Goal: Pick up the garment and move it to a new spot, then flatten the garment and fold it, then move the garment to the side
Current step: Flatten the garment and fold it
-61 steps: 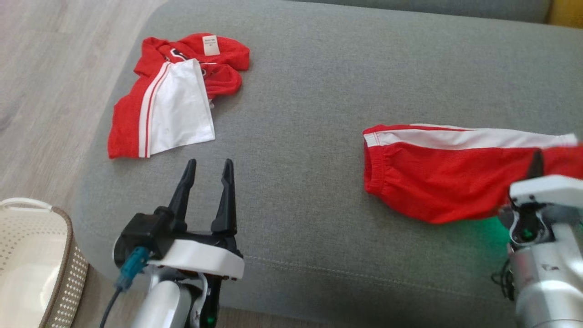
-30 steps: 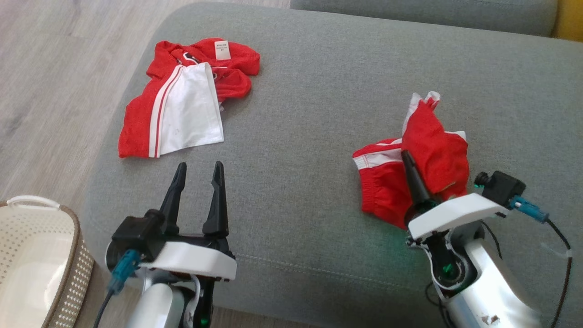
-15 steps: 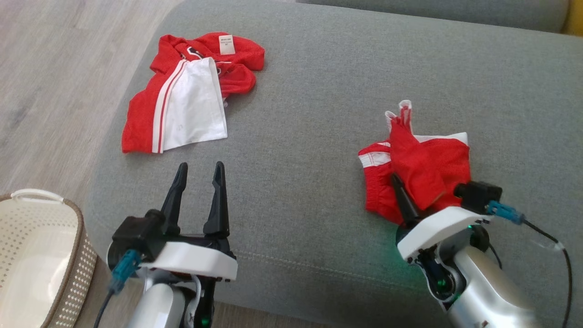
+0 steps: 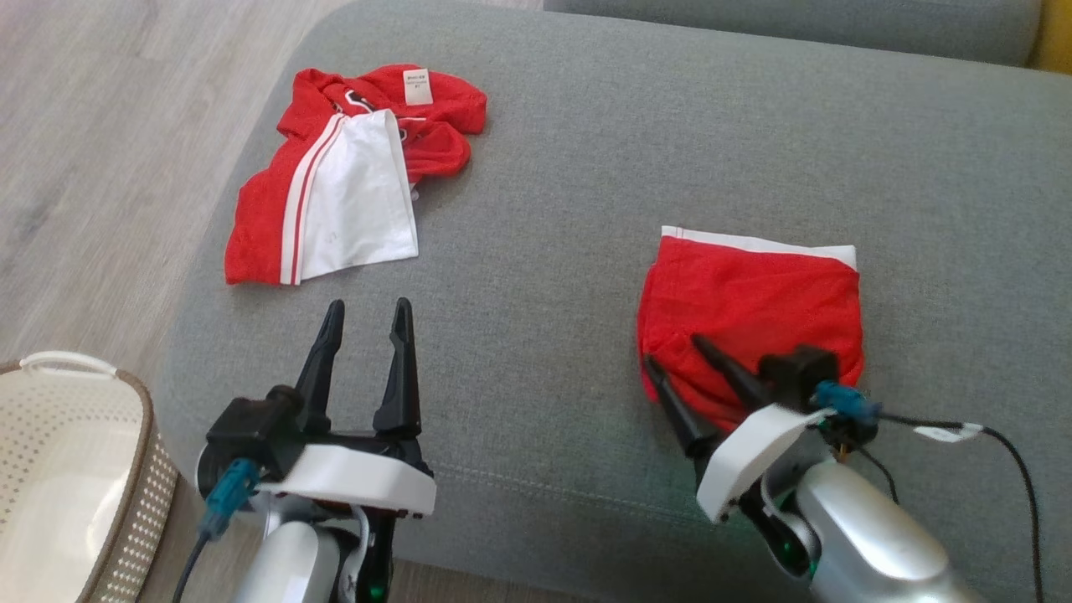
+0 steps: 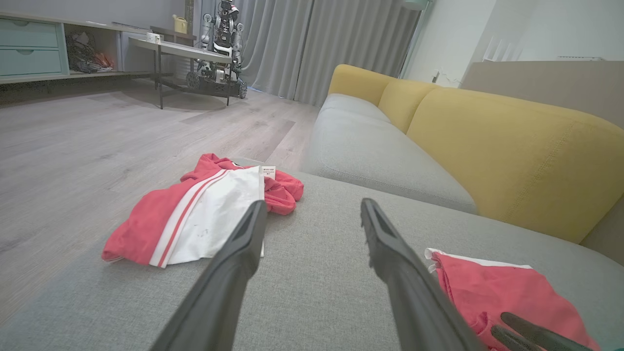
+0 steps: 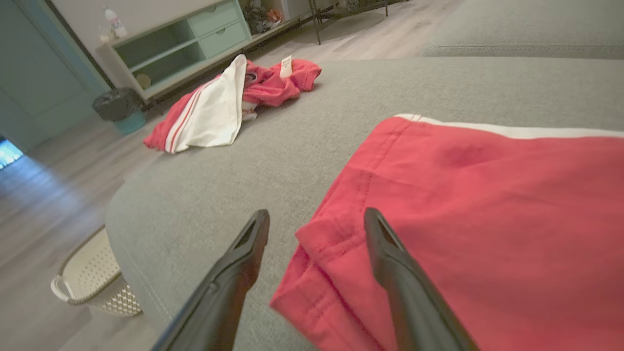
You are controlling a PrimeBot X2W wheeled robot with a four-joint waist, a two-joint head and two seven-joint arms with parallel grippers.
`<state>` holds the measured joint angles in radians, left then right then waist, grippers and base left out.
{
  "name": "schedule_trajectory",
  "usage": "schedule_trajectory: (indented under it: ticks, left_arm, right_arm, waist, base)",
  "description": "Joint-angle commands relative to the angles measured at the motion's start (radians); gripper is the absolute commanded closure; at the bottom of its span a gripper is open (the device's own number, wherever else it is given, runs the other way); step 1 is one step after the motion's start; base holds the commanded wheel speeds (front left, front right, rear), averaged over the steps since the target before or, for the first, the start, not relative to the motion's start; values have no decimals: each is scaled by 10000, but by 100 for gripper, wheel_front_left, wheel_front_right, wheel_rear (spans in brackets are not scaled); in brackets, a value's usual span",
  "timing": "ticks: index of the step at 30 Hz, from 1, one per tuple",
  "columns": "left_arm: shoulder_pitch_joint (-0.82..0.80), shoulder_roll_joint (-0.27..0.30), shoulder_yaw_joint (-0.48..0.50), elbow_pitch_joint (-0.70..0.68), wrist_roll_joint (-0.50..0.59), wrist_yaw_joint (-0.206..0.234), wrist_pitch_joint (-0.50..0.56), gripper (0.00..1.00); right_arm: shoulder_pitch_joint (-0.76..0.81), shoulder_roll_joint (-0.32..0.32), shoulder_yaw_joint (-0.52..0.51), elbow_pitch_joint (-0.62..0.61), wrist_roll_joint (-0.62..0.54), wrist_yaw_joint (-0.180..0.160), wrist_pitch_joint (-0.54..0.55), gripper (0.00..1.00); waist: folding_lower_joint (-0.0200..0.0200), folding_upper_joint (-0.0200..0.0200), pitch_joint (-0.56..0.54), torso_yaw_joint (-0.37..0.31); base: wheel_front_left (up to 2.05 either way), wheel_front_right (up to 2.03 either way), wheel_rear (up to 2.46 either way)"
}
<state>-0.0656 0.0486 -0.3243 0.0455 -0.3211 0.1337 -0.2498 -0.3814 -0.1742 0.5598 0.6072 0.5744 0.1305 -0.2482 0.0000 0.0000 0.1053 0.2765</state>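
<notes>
So the garment point(image 4: 754, 301) is a pair of red shorts, and it's sitting right of centre in the head view on the grey cushion point(image 4: 586, 126). It looks pretty tidy: folded into a roughly square red block, with a white band along the top edge and a few soft wrinkles down at the lower left corner. In the right wrist view the garment point(image 6: 487, 219) takes up the right half, and we can see the stitched hem running down to that doubled-over corner.

The right gripper point(image 4: 672, 350) has its fingers spread wide and isn't pinching anything. One finger sits over the red cloth, the other just off its left edge above the cushion. The corner of the fold lies loose between them in the right wrist view, right gripper point(image 6: 316, 219).

Compared with half a second ago, that's a big change. Back then the right gripper was clamped on a flap of cloth sticking up in a bunch. Now the flap is laid down flat and the jaws have let go. Two seconds back the shorts were stretched out long toward the right edge.

The left gripper point(image 4: 368, 305), lower left, is wide open and empty, same as before. The crumpled red-and-white piece point(image 4: 335, 193) at upper left and the basket point(image 4: 75, 469) haven't budged.
</notes>
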Motion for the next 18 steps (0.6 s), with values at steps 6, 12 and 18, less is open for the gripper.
schedule_trajectory:
  ticks: [6,12,18]
  left_arm:
    - [-271,16,357,-266,21,29,-120,0]
    - [-218,16,361,-239,5,38,-120,0]
    - [-190,16,398,-239,11,38,-120,0]
  right_arm:
    - [-280,14,667,160,-1302,2,-133,0]
    - [-368,46,1178,682,-1375,2,72,0]
    - [-370,25,709,326,-598,2,-29,0]
  waist:
    - [0,0,-68,-41]
    - [0,0,-124,-114]
    - [0,0,-277,-225]
  base:
    - [0,0,0]
    - [0,0,0]
    - [0,0,0]
